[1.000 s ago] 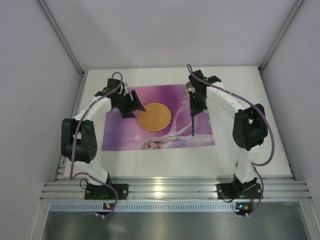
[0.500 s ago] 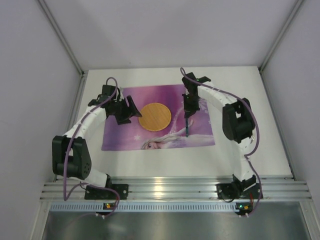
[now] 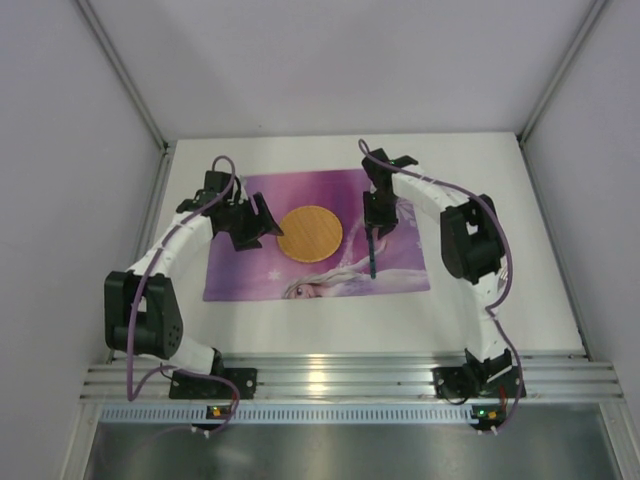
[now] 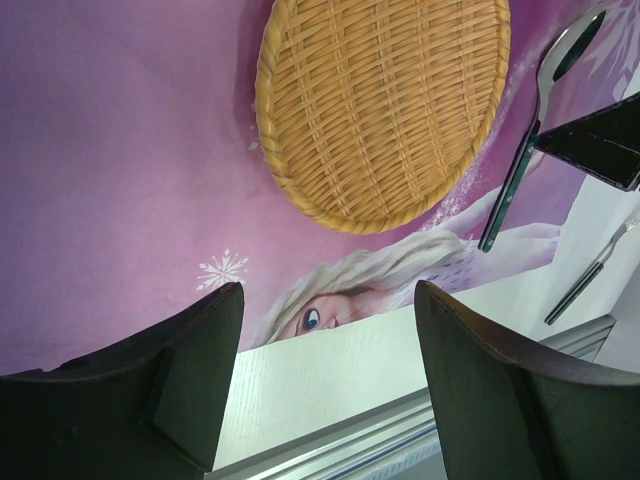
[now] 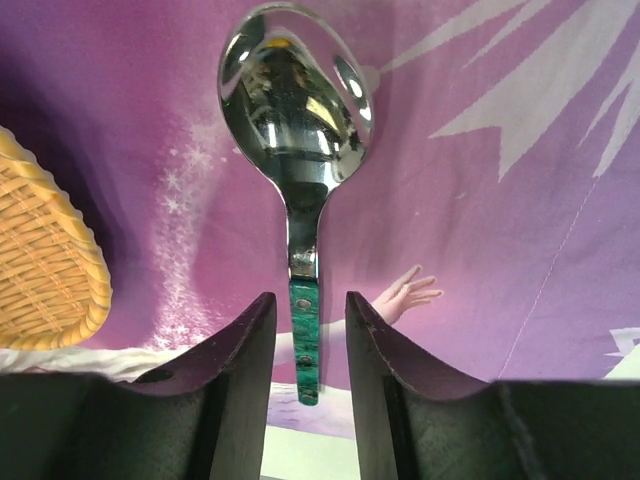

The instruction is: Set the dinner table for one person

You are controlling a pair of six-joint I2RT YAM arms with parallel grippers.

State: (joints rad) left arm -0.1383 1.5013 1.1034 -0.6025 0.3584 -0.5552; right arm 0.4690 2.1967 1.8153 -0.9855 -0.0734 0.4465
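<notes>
Overhead, pale walls (image 3: 300, 60) box in the white dinner table (image 3: 500, 200).

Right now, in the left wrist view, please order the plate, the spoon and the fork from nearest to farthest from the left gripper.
From the left gripper:
1. Plate, just ahead, on the mat.
2. Spoon, further right on the mat.
3. Fork, farthest right, on the white table.

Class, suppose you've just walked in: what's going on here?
A place is being set on the dinner table. The right hand sits over a spoon lying on the purple placemat, right of a round woven plate; its fingers straddle the handle without pinching it. The left hand hovers open on the plate's other side, holding nothing.
</notes>
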